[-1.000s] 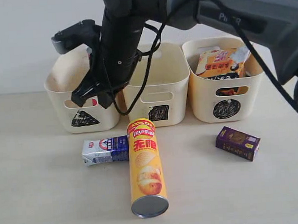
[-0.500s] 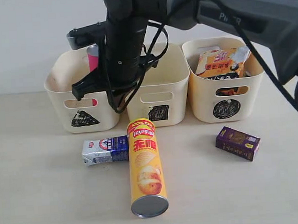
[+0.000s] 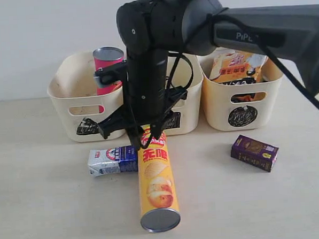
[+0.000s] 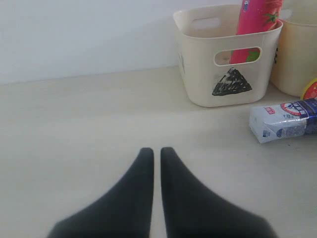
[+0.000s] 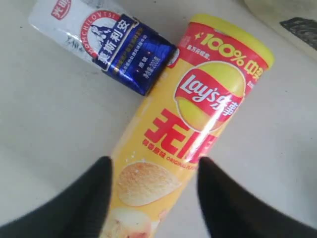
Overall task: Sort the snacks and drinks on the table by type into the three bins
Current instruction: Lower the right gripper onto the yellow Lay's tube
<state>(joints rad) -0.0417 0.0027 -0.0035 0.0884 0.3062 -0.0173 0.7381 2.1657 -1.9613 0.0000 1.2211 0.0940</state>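
Three cream bins stand in a row at the far side of the table (image 3: pixel 41 211), up at twelve o'clock from where I stand. The triangle bin (image 3: pixel 68 111) sits toward eleven, the square bin (image 3: pixel 186 96) is dead ahead and half hidden behind the arm, and the circle bin (image 3: pixel 217 103) sits toward one. A pink Lay's tube (image 3: pixel 107 66) stands upright in the triangle bin, and an orange noodle bag (image 3: pixel 233 67) pokes out of the circle bin.

On the open table, the yellow Lay's tube (image 3: pixel 156 178) lies flat, its yellow lid pointing to twelve and its metal base to six. The white-and-blue carton (image 3: pixel 112 159) lies at nine o'clock from the tube's upper end, its blue end right against the tube. The purple carton (image 3: pixel 254 152) lies off at three o'clock, well apart from both.

The right gripper (image 5: pixel 154 166) hangs over the lid half of the yellow tube with its jaws spread, one finger on each side of the tube. I cannot tell whether they touch it. The left gripper (image 4: pixel 154 151) is high over bare table off toward nine o'clock, beyond the carton, with its fingers pressed together and nothing between them.
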